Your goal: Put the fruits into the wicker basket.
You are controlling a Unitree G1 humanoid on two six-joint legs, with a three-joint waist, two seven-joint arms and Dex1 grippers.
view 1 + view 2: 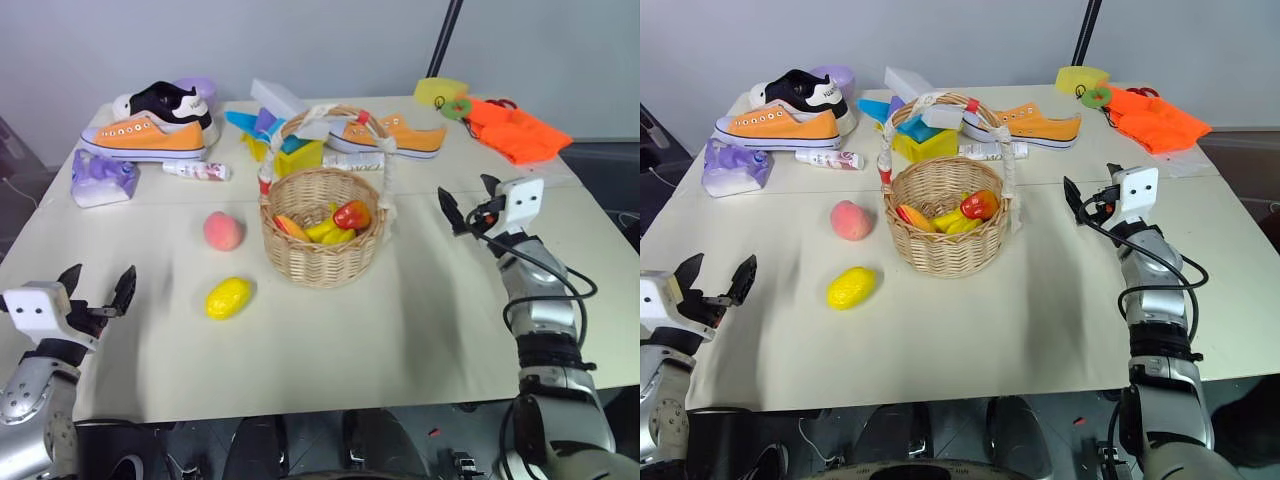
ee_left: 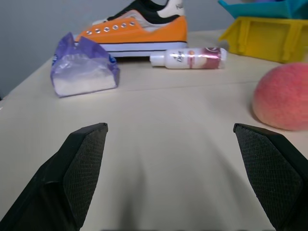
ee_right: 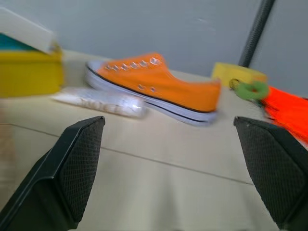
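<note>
While toy fruit fills the wicker basket (image 1: 322,240), peach (image 1: 223,231) and lemon (image 1: 229,297) lie outside.

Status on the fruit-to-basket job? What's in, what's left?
Done: the wicker basket already holds some fruit, red and yellow pieces. In hand: nothing; the left pincer and the right pincer are both open and empty above the table. Left: the peach and the lemon lie on the table beside the basket.

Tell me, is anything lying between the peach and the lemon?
No, just bare table between the peach and lemon, seen in both eye views.
</note>
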